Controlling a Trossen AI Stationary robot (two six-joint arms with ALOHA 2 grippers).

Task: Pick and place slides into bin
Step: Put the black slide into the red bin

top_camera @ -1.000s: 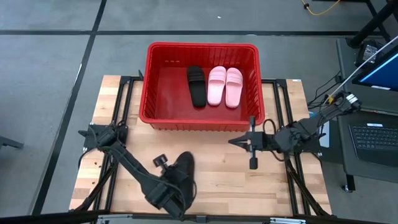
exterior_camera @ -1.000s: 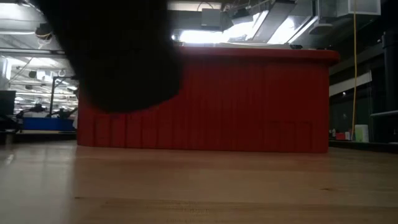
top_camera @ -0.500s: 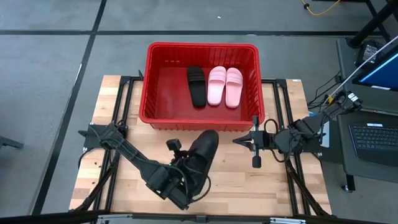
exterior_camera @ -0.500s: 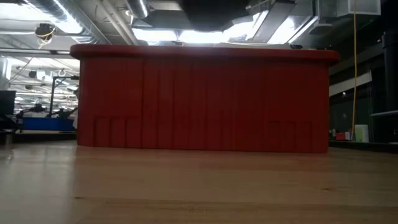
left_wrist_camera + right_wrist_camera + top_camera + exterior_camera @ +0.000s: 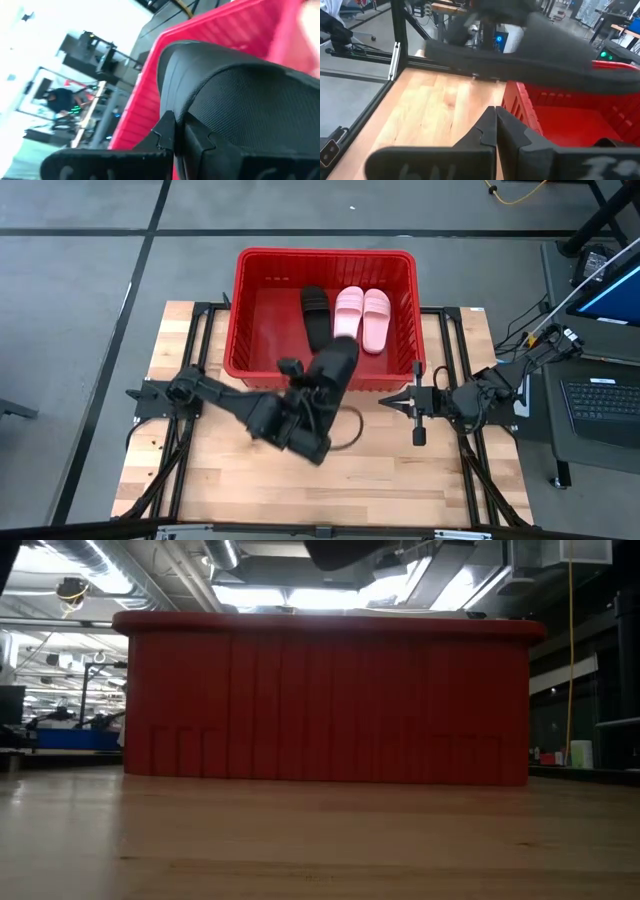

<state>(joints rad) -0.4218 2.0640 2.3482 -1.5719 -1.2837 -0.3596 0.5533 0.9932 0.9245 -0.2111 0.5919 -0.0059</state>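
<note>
My left gripper is shut on a black slide, which hangs in the air over the near rim of the red bin. In the left wrist view the slide fills the picture above the fingers. In the bin another black slide and a pink pair lie flat on the bottom. My right gripper waits shut above the table near the bin's near right corner and holds nothing. The low view shows the bin's near wall, with the carried slide dark above it. My left gripper pinches the black slide by an edge at its near end between its two fingers. The fingers come from the table's near left side, close to level. The slide is lifted clear, and its far end reaches over the bin's near rim.
Bare wooden table top lies in front of the bin. Black frame rails run along both sides of the table. A laptop and cables stand beyond the right edge.
My left gripper has risen and swung from the table's near edge toward the bin, rolling as it went. The black slide it carries has gone from low over the near table to above the bin's near rim, and has left the middle of the low view.
</note>
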